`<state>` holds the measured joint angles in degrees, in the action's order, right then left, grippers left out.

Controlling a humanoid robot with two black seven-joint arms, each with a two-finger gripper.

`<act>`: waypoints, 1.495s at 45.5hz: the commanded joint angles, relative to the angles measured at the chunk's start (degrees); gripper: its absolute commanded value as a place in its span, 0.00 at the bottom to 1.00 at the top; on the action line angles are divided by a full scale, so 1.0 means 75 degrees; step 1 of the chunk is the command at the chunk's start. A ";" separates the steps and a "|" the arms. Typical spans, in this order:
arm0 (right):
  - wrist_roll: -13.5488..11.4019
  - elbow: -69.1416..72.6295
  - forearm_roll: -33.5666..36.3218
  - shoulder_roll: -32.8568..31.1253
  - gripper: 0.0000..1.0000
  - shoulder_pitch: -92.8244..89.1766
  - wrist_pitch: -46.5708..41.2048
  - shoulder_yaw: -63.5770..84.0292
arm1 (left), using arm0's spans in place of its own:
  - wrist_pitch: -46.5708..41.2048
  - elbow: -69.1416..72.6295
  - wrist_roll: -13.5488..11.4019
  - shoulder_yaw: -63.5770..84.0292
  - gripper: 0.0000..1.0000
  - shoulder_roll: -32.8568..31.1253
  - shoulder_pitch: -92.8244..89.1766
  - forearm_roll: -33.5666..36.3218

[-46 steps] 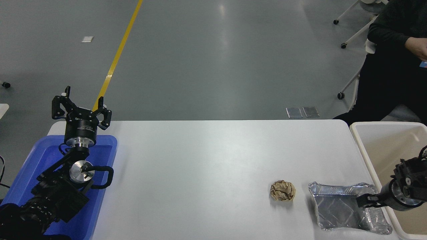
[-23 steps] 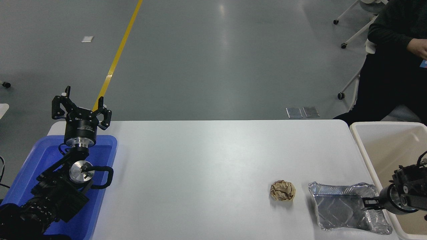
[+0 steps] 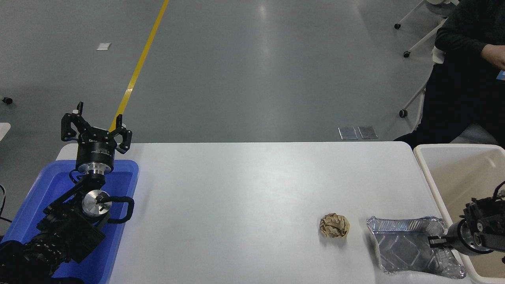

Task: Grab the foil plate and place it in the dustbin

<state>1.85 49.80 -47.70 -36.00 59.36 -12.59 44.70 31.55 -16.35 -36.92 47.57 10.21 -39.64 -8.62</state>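
The foil plate [image 3: 406, 246], a shiny silver tray with a crinkled rim, lies at the table's front right. My right gripper [image 3: 436, 240] comes in from the right edge and is shut on the plate's right rim, low over the table. Right beside it, off the table's right end, stands the cream-white dustbin [image 3: 428, 173]; part of my right arm hangs over its inside. My left gripper [image 3: 96, 128] is parked open at the far left, held up above the blue tub.
A crumpled brown paper ball [image 3: 334, 225] sits just left of the plate. A blue plastic tub [image 3: 43, 189] lies under my left arm. A person in dark clothes [image 3: 465, 59] sits at the top right beyond the dustbin.
My right gripper has drawn back to the right, from over the plate's inside to its right rim. The plate has shifted slightly rightward with it. The left arm has not moved.
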 commanded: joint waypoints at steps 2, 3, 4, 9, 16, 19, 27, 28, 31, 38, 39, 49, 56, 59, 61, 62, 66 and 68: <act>0.0163 0.0695 -0.0014 -0.0836 0.00 0.0850 -0.0325 -0.0041 | 0.0012 0.0000 0.0000 -0.0003 0.99 0.0010 0.0000 0.0001; 0.0163 0.0917 -0.0026 -0.1081 0.00 0.1199 -0.0523 -0.0030 | 0.0012 0.0000 0.0000 -0.0003 0.99 -0.0001 0.0000 0.0001; 0.0163 0.1046 -0.0049 -0.1199 0.00 0.1377 -0.0641 -0.0018 | 0.0012 0.0000 0.0000 -0.0003 0.99 0.0010 0.0000 0.0001; 0.0163 0.1749 -0.0120 -0.1867 0.00 0.2372 -0.1226 0.0052 | 0.0012 0.0000 0.0000 -0.0003 0.99 0.0010 0.0000 0.0001; 0.0117 0.2512 -0.0494 -0.2851 0.00 0.4094 -0.2550 0.0134 | 0.0012 0.0000 0.0000 0.0009 0.99 0.0010 0.0000 0.0001; 0.0105 0.2676 -0.0799 -0.3203 0.00 0.4880 -0.3148 0.0204 | 0.0012 0.0000 0.0000 -0.0003 0.99 0.0010 0.0000 0.0001; 0.0093 0.2806 -0.1291 -0.3836 0.00 0.6767 -0.4321 0.0251 | 0.0012 0.0000 0.0000 0.0009 0.99 0.0010 0.0000 0.0001; 0.0093 0.2806 -0.1350 -0.3895 0.00 0.6989 -0.4321 0.0251 | 0.0012 0.0000 0.0000 -0.0003 0.99 0.0010 0.0000 0.0001; 0.0093 0.2864 -0.1526 -0.4036 0.00 0.7634 -0.4321 0.0251 | 0.0012 0.0000 0.0000 0.0009 0.99 0.0010 0.0000 0.0001; 0.0093 0.2911 -0.1749 -0.4177 0.00 0.9052 -0.4321 0.0251 | 0.0012 0.0000 0.0000 -0.0003 0.99 0.0010 0.0000 0.0001; 0.0093 0.2911 -0.1749 -0.4188 0.00 0.9217 -0.4321 0.0251 | 0.0012 0.0000 0.0000 -0.0003 0.99 0.0010 0.0000 0.0001; 0.0081 0.2841 -0.1749 -0.4200 0.00 1.0191 -0.4321 0.0240 | 0.0012 0.0000 0.0000 -0.0003 0.99 0.0010 0.0000 0.0001; 0.0058 0.2338 -0.1749 -0.4235 0.00 1.0144 -0.4321 0.0170 | 0.0012 0.0000 0.0000 -0.0003 0.99 0.0010 0.0000 0.0001; 0.0058 0.1928 -0.1737 -0.4340 0.00 1.0039 -0.4321 0.0193 | 0.0012 0.0000 0.0000 0.0009 0.99 0.0010 0.0000 0.0001; 0.0058 0.1624 -0.1702 -0.4457 0.00 0.9887 -0.4321 0.0204 | 0.0012 0.0000 0.0000 -0.0003 0.99 0.0010 0.0000 0.0001; 0.0058 0.1471 -0.1679 -0.4539 0.00 0.9747 -0.4321 0.0205 | 0.0012 0.0000 0.0000 -0.0003 0.99 0.0010 0.0000 0.0001; 0.0058 0.0733 -0.1573 -0.4704 0.00 0.8799 -0.4321 0.0111 | 0.0012 0.0000 0.0000 -0.0003 0.99 0.0010 0.0000 0.0001; 0.0058 0.0405 -0.1352 -0.4704 0.00 0.8283 -0.4321 0.0111 | 0.0012 0.0000 0.0000 0.0009 0.99 0.0010 0.0000 0.0001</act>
<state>2.30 63.59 -60.27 -69.01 131.14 -44.84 46.06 31.64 -16.36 -36.91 47.59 10.28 -39.64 -8.61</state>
